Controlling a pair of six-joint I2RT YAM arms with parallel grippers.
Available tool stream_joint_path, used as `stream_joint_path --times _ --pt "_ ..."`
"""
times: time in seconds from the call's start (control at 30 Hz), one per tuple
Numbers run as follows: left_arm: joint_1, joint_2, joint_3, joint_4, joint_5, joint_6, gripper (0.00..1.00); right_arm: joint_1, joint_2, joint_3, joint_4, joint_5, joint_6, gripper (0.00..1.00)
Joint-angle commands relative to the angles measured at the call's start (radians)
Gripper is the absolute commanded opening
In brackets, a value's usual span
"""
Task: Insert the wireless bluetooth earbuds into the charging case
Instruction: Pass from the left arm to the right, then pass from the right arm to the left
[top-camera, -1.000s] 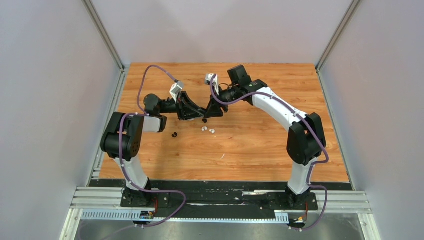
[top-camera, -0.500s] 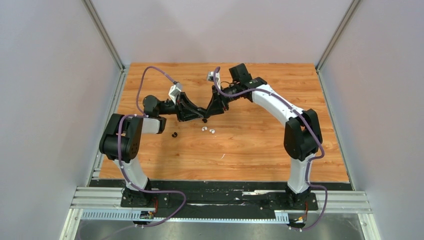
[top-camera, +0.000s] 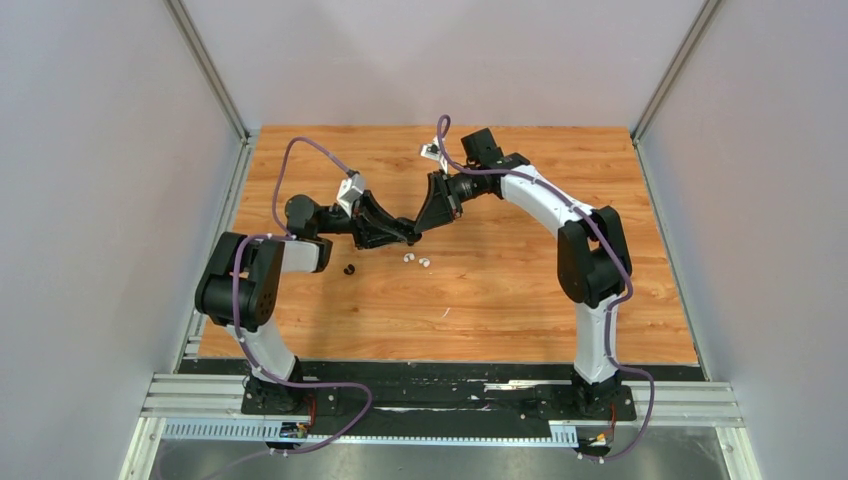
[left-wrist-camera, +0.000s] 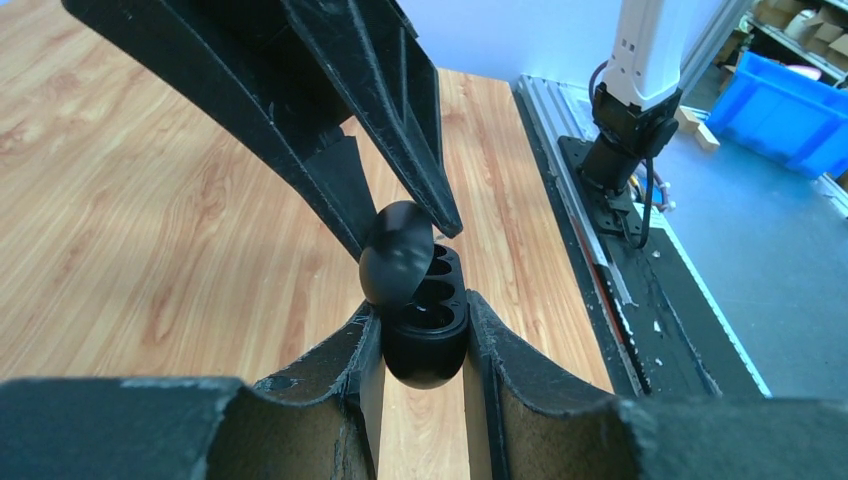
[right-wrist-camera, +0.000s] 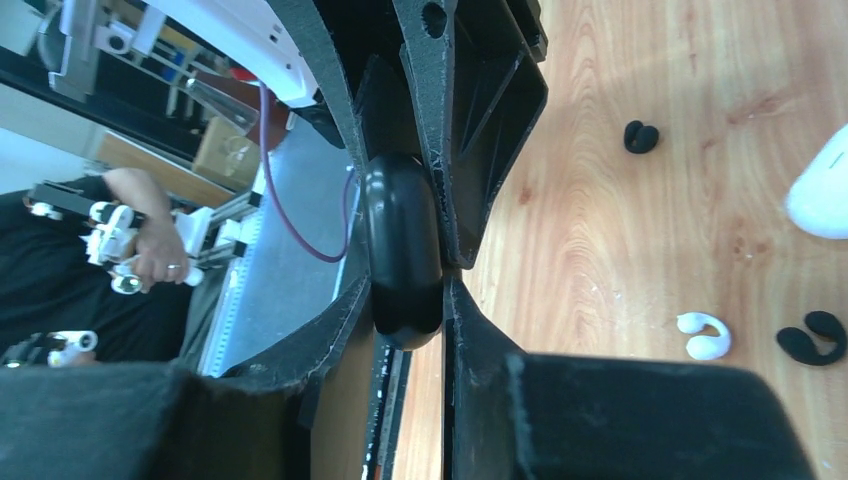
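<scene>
- left gripper (left-wrist-camera: 420, 308) clenched on black charging case (left-wrist-camera: 425, 350); right gripper (right-wrist-camera: 407, 290) pinches its open lid (left-wrist-camera: 395, 250)
- earbuds (right-wrist-camera: 703, 336) loose on surface (top-camera: 520, 290) near case
- buds tiny, light, probably slippery; pinch across body

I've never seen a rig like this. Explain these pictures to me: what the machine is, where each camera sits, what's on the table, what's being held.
The machine is two robot arms, a left arm and a right arm, bolted at the near edge of a wooden table. The wide picture looks down from above and behind them. The other two come from a camera on each wrist, so the black wedges at the bottom are that arm's own fingers.

The left gripper clamps the body of a black charging case whose lid is hinged open. The right gripper pinches that lid.

Loose on the table lie black earbuds and white earbuds. A white rounded thing may be another case.
</scene>
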Motion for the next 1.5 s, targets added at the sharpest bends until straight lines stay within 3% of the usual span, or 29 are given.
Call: stream_joint_path --times 0.0,0.1,0.23,0.3,0.37,0.4,0.53,0.63,0.83,0.9,0.93,0.97,1.0,1.03,1.07,1.23,1.37,1.47 --pt "0.002 -0.034 -0.025 0.075 0.034 0.074 0.15 -0.018 0.011 0.044 0.010 -0.112 0.074 0.00" --pt "0.008 -0.052 -0.035 0.053 -0.011 0.096 0.51 -0.018 0.001 0.035 0.010 -0.063 0.066 0.00" --pt "0.024 -0.118 -0.031 -0.036 -0.062 0.145 0.75 -0.018 -0.020 0.022 0.011 0.007 0.042 0.00" --pt "0.035 -0.189 -0.017 -0.234 -0.082 0.238 0.81 -0.019 -0.031 0.015 0.012 0.047 0.027 0.00" --pt "0.060 -0.213 0.014 -0.222 -0.065 0.204 0.85 -0.020 -0.043 0.005 0.011 0.086 0.010 0.00" --pt "0.072 -0.212 0.023 -0.186 -0.056 0.101 0.86 -0.020 -0.048 0.002 0.012 0.100 0.002 0.00" --pt "0.148 -0.250 0.113 -0.266 -0.025 0.118 0.87 -0.020 -0.056 -0.002 0.009 0.143 -0.022 0.00" --pt "0.155 -0.237 0.196 -0.326 -0.033 0.140 0.81 -0.020 -0.051 0.002 0.009 0.164 -0.006 0.00" --pt "0.140 -0.171 0.332 -0.502 -0.061 0.366 0.72 -0.020 -0.051 0.007 0.005 0.138 0.086 0.00" --pt "0.140 -0.127 0.459 -0.712 -0.108 0.513 0.71 -0.020 -0.057 0.010 -0.010 0.143 0.086 0.00" --pt "0.136 -0.096 0.590 -1.002 -0.183 0.593 0.71 -0.020 -0.057 0.012 -0.017 0.150 0.082 0.00" --pt "0.129 -0.076 0.680 -1.189 -0.242 0.853 0.71 -0.021 -0.059 0.017 -0.023 0.160 0.079 0.00" --pt "0.096 -0.030 0.844 -1.537 -0.397 0.994 0.71 -0.022 -0.059 0.022 -0.028 0.175 0.079 0.00" --pt "0.077 -0.012 0.904 -1.646 -0.457 1.216 0.71 -0.024 -0.060 0.029 -0.030 0.191 0.082 0.00" --pt "0.056 0.003 0.965 -1.737 -0.522 1.273 0.71 -0.025 -0.059 0.038 -0.031 0.210 0.089 0.00" --pt "0.048 -0.064 0.958 -1.773 -0.539 1.238 0.72 -0.036 -0.070 0.090 -0.030 0.327 0.085 0.00" --pt "0.048 -0.121 0.905 -1.915 -0.503 1.373 0.69 -0.052 -0.055 0.148 -0.038 0.393 0.024 0.00" --pt "0.048 -0.124 0.897 -1.989 -0.488 1.501 0.69 -0.063 0.006 0.274 -0.185 0.408 -0.113 0.00"
